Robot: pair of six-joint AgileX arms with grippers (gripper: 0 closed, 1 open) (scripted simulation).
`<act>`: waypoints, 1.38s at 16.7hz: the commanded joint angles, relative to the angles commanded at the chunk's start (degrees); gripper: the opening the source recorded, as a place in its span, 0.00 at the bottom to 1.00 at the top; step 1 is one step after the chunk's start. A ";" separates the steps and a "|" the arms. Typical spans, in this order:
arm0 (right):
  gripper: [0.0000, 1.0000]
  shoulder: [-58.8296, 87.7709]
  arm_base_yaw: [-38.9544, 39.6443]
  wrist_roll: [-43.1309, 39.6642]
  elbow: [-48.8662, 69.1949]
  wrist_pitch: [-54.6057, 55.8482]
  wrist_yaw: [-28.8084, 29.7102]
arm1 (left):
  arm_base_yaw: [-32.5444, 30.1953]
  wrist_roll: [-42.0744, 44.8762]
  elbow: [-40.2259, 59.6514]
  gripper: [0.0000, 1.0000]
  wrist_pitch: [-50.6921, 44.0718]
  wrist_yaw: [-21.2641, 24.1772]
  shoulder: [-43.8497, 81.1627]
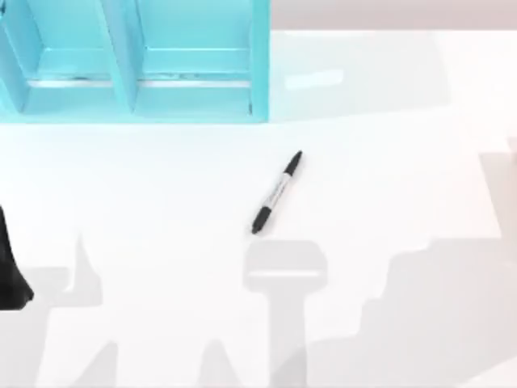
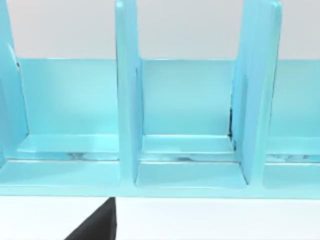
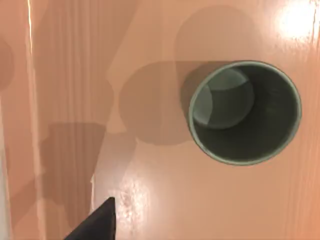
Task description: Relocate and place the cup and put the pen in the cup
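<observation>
Printing: the pen [image 1: 277,192] carries small print along its grey barrel, too fine for me to read. No other writing found.

Top view, near edge first: soft grey shadows lie across the front of the white table [image 1: 161,186]. A dark piece of my left arm [image 1: 10,271] sits at the table's left edge. Past the shadows, near the table's middle, the pen lies flat and alone, slanted, one black end toward the front left, the other toward the back right. Farther back, at the left, stands a turquoise rack [image 1: 137,61] with upright dividers.

Left wrist view: a black finger tip [image 2: 97,222] of my left gripper shows at the frame edge, over white table, facing the rack's open compartments [image 2: 187,150]. Whether this claw is spread or clenched I cannot tell.

Right wrist view: one black finger tip [image 3: 97,222] of my right gripper shows, apart from the cup [image 3: 245,112]. The cup stands upright, mouth open, on a glossy orange-brown wooden surface [image 3: 150,190]. Claw state here: cannot tell.
</observation>
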 joint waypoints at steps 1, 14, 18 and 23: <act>1.00 3.78 -1.22 -1.00 3.62 -2.76 0.05 | 0.00 0.00 0.00 1.00 0.00 0.00 0.00; 1.00 17.34 -5.45 -4.44 17.21 -10.96 -0.10 | 0.00 0.00 0.00 1.00 0.00 0.00 0.00; 1.00 18.97 -5.44 -4.34 10.35 -2.46 -0.10 | 0.00 0.00 0.00 1.00 0.00 0.00 0.00; 1.00 21.36 -5.43 -4.30 1.45 8.98 -0.09 | 0.00 0.00 0.00 1.00 0.00 0.00 0.00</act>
